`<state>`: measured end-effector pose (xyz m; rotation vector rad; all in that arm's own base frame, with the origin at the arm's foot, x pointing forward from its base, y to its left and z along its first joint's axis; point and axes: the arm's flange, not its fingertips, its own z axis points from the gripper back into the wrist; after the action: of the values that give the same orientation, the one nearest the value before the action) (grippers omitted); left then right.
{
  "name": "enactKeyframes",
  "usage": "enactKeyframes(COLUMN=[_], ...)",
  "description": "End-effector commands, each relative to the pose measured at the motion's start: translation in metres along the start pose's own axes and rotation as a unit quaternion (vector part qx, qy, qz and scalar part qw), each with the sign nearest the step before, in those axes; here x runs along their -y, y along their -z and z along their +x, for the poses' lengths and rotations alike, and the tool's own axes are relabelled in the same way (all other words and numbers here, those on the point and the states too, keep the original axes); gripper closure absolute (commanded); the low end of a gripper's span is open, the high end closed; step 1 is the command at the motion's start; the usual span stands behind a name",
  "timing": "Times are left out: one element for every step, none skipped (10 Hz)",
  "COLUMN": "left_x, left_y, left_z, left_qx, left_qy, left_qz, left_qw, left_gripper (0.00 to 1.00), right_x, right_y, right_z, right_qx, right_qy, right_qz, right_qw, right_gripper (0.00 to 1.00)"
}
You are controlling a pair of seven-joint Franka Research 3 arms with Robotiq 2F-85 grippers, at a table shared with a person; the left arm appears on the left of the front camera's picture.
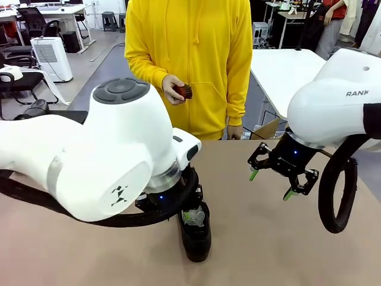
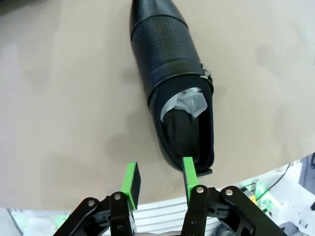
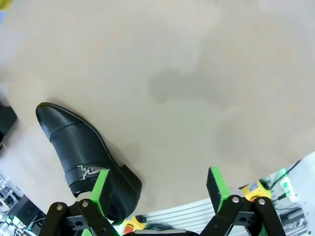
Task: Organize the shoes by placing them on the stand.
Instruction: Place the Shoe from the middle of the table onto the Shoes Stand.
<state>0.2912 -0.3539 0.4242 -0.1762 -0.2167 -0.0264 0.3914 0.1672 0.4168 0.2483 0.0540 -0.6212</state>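
A black glossy shoe (image 2: 170,73) stuffed with white paper lies on the tan table, also seen under my left arm in the front view (image 1: 196,235). My left gripper (image 2: 160,178) hangs open just behind its heel, the right pad (image 2: 188,171) at the heel's rim and nothing between the fingers. My right gripper (image 1: 278,177) is open wide above bare tabletop. In the right wrist view a shoe (image 3: 78,145) with a silver buckle lies beside the left finger (image 3: 100,181) of that gripper (image 3: 157,184), outside the gap. The stand is partly hidden behind my left arm in the front view.
A person in a yellow hoodie (image 1: 196,53) stands at the far side holding a small brown brush (image 1: 183,91). A black cable loop (image 1: 336,190) hangs from my right arm. A dark object (image 3: 5,118) sits at the right wrist view's left edge.
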Motion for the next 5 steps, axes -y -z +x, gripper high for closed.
enactKeyframes(left_x=[0.009,0.013,0.016,0.018,0.020], left_y=[0.014,0.021,0.030,0.038,0.045], left_z=[0.005,0.001,0.000,0.002,0.006], left_qx=[0.001,-0.006,-0.008,-0.008,-0.014], left_qy=[0.033,0.032,0.025,0.016,-0.001], left_qz=[0.007,0.010,0.017,0.028,0.034], left_qw=[0.999,0.999,1.000,0.999,0.999], left_gripper=[0.52,0.52,0.52,0.52,0.52], right_x=[-0.001,-0.001,-0.001,-0.001,-0.001], right_y=[-0.003,-0.003,-0.003,-0.003,-0.003], right_z=[0.004,0.004,0.004,0.004,0.004], right_qx=[0.002,0.002,0.002,0.002,0.002], right_qy=[-0.009,-0.009,-0.009,-0.009,-0.009], right_qz=[0.000,0.000,0.000,0.000,0.000], right_qw=[1.000,1.000,1.000,1.000,1.000], right_gripper=[0.00,0.00,0.00,0.00,0.00])
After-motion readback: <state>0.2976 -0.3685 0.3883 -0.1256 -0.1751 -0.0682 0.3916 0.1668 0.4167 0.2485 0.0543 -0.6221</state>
